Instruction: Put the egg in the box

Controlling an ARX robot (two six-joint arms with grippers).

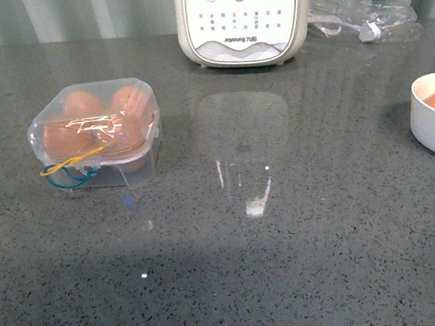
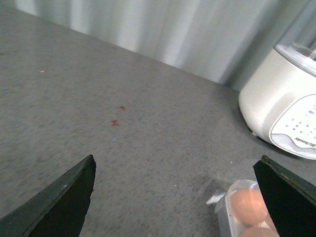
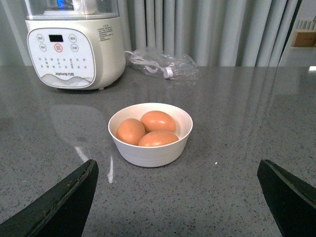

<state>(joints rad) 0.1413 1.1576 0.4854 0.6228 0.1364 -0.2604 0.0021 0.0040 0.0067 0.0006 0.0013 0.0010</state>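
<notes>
You are looking at a task that is sitting between steps. The small square clear plastic box (image 1: 95, 134) is resting on the left of the grey speckled worktop (image 1: 292, 265), with its domed lid down over several brown eggs, and you cannot count them through the plastic. The smooth orange-brown egg (image 3: 158, 121) is lying in the round white bowl (image 3: 150, 155) at the right edge, touching two others, so carrying it over appears not yet done. It is lying on its side, long axis roughly level and running left to right; which end is narrower is unclear. The left gripper (image 2: 176, 163) and right gripper (image 3: 177, 165) are both hanging spread wide, pinching nothing.
</notes>
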